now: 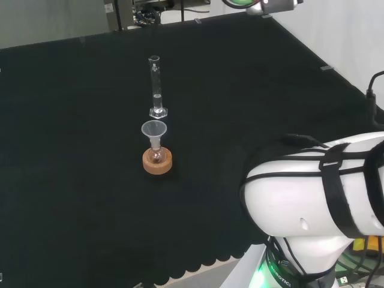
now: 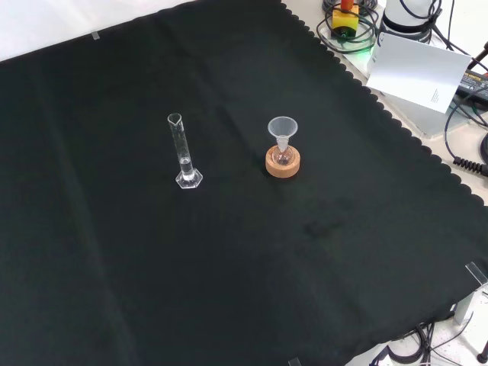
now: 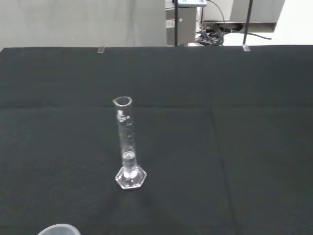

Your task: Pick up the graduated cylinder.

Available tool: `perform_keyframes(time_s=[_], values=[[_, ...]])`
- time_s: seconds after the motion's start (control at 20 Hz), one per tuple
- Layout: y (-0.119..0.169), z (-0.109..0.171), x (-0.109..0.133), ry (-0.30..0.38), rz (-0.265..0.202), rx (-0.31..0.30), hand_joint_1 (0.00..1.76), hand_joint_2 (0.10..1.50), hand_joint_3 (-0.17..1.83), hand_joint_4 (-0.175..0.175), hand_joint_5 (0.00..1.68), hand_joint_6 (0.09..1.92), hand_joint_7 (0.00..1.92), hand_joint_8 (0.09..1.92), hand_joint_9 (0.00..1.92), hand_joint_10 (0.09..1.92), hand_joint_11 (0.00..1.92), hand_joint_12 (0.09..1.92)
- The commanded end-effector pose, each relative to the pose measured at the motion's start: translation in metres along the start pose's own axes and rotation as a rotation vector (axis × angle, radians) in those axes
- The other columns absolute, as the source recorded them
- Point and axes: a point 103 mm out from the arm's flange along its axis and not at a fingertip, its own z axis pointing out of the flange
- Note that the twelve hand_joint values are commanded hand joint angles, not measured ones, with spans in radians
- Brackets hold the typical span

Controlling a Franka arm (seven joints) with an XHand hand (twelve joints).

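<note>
Graduated cylinder upright on bench, untouched, behind funnel in head view. Step: approach. Fingers state: cannot tell. Next: reach, grasp tube.

Robotics lab, black cloth bench, glass labware, cables

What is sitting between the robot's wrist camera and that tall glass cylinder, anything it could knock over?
Possibly. The graduated cylinder stands upright alone on the black cloth. A funnel in a small flask on a cork ring stands nearer the arm; its rim edges the wrist view.
</note>
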Motion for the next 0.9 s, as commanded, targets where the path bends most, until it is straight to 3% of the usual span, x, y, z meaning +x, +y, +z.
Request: perform_keyframes(time_s=[0.05,0.2,0.6,0.9], values=[[0.007,0.009,-0.024,-0.002,0.073,0.016,0.13,1.39,-0.01,-0.007,0.24,0.09,0.00,0.47,0.45,0.09,0.17,1.34],[0.014,0.020,-0.030,0.017,0.077,0.032,0.13,1.39,-0.01,-0.007,0.25,0.09,0.01,0.47,0.45,0.09,0.17,1.34],[0.048,0.064,-0.043,-0.010,0.113,0.065,0.17,1.37,-0.01,-0.009,0.25,0.09,0.01,0.47,0.46,0.09,0.18,1.34],[0.094,0.107,-0.041,0.018,0.093,0.064,0.25,1.34,-0.03,-0.016,0.26,0.09,0.04,0.48,0.47,0.09,0.18,1.34]])
